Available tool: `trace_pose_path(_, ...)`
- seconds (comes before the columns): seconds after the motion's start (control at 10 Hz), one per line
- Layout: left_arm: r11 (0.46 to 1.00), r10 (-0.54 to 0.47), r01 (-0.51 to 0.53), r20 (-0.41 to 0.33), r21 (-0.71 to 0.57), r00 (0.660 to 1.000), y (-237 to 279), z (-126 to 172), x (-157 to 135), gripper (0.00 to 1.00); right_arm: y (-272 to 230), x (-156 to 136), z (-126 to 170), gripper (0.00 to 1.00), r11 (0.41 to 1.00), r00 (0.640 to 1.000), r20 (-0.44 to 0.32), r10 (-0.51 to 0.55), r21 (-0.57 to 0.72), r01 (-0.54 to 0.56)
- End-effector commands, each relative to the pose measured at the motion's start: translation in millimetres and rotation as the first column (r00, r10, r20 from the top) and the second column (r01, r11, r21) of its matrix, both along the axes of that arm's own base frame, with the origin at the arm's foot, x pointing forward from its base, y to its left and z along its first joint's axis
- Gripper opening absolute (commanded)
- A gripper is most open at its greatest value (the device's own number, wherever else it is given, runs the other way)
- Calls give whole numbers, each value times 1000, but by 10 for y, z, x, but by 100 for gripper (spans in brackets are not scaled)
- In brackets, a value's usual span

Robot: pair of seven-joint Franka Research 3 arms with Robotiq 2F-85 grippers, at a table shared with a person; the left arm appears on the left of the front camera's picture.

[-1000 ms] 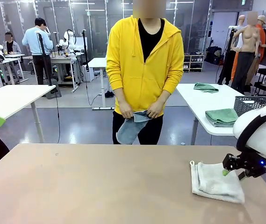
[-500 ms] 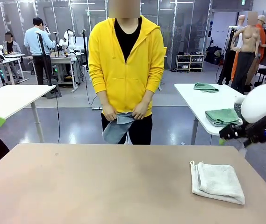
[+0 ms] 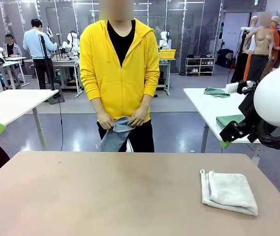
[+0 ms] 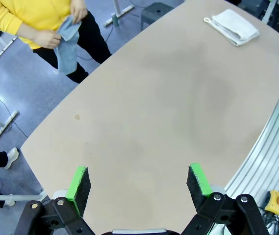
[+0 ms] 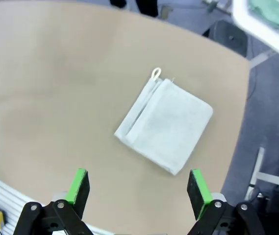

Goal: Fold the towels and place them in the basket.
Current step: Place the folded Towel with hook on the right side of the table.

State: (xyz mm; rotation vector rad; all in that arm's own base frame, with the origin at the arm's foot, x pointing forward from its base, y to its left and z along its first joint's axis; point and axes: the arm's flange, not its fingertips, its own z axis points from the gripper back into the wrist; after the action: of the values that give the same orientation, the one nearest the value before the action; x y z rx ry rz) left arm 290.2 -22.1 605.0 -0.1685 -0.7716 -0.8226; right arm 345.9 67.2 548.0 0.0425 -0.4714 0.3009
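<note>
Lifted clear of the cream towel, the right gripper is now raised above the table's right part, jaws spread and empty. That towel is left folded near the table's right end. The blue-grey towel is held in the person's hands past the far edge. The left gripper is likewise spread wide, empty. Soft, light terry is expected to sag; the thick folded edge is best pinched.
</note>
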Motion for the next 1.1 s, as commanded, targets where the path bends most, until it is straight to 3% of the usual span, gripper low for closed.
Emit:
trace_pose_path(0.0, 1000, 6, -6, 1, 10, 1000, 0, 1, 4, 100, 203, -179, 649, 100, 995, 996, -42, 74, -70, -77)
trace_pose_path(0.1, 1000, 6, -6, 1, 10, 1000, 0, 1, 4, 100, 224, -155, 948, 100, 994, 997, -43, 59, -93, -63)
trace_pose_path(0.2, 1000, 6, -6, 1, 10, 1000, 0, 1, 4, 100, 243, -147, 1201, 100, 994, 997, 35, 63, -97, -59)
trace_pose_path(0.3, 1000, 6, -6, 1, 10, 1000, 0, 1, 4, 100, 287, -264, 1376, 100, 988, 986, 103, 134, -85, -125)
trace_pose_path(0.4, 1000, 6, -6, 1, 10, 1000, 0, 1, 4, 100, 317, -348, 1433, 100, 983, 977, 131, 168, -98, -156)
trace_pose_path(0.6, 1000, 6, -6, 1, 10, 1000, 0, 1, 4, 100, 339, -516, 1254, 100, 958, 944, 163, 286, -81, -276)
trace_pose_path(0.8, 1000, 6, -6, 1, 10, 1000, 0, 1, 4, 100, 312, -803, 1095, 100, 906, 887, 186, 422, -42, -422)
trace_pose_path(1.0, 1000, 6, -6, 1, 10, 1000, 0, 1, 4, 100, 303, -1124, 1059, 100, 908, 883, 216, 417, -59, -415)
